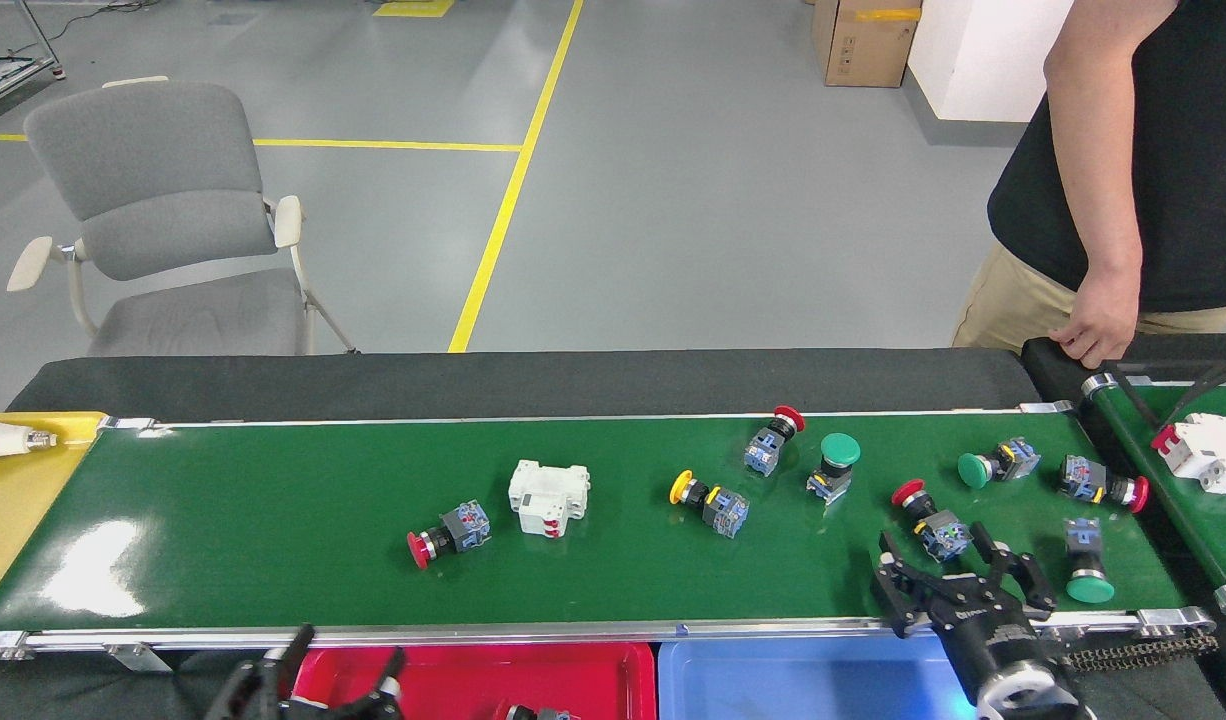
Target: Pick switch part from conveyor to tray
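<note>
Reaching over the conveyor [273,520], the right gripper [958,580] has its jaws spread just short of the red switch [931,520]; light, rigid plastic, best pinched across its blocky body. Left gripper [323,680] released.

Glossy green conveyor [273,520] with bright metal rails beyond right gripper [958,585]; matt black plastic fingers [898,590]. Smooth plastic red-capped switch part [931,520] just ahead. Grey cloth chair [163,200] far left.

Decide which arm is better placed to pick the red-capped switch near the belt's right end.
Right: the right gripper hangs open just beside that red-capped switch, while the left gripper is low by the red tray.
</note>
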### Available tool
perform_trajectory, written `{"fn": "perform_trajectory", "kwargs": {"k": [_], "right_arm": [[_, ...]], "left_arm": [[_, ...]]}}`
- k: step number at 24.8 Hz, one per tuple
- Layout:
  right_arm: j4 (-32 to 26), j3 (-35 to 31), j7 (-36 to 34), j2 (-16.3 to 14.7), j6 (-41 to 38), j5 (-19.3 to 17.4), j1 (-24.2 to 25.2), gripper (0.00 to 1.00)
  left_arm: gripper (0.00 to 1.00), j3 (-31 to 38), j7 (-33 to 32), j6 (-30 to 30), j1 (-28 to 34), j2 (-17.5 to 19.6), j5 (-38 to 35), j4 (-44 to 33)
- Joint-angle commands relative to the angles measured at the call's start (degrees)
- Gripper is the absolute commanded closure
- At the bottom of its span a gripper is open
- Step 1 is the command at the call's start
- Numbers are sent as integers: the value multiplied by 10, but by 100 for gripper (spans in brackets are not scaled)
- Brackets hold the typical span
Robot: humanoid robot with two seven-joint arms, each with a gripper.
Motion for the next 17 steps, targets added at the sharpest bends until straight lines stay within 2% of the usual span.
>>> {"fn": "perform_trajectory", "kwargs": {"k": [1,2,3,6,8,10,12,15,16,17], "right_arm": [[7,19,0,-10,15,0,-16,44],[11,26,1,-21,14,-2,-19,61],[11,33,1,-30,12,-3,-20,68],[11,53,1,-39,10,-7,-19,80],[5,55,-1,-38,0,-6,-19,85],[-8,69,-5,-36,-33,-5,-19,86],[-39,111,-5,-36,-85,-5,-16,86],[-89,187,-8,-29,-159,-5,-14,85],[-100,219,-9,-20,-178,-5,-15,82],[-103,244,-9,-12,-190,-5,-15,74]], "left_arm": [[1,19,5,19,-1,9,3,2],[1,19,5,19,-2,12,4,7],[1,19,5,18,-3,15,5,9],[1,19,6,-25,-23,41,10,9],[1,17,11,-103,-54,84,14,23],[1,15,28,-165,-87,104,14,49],[1,7,47,-229,-134,113,12,90],[1,5,51,-233,-175,121,12,146],[1,4,51,-233,-191,121,12,174],[1,4,51,-233,-203,122,10,198]]}}
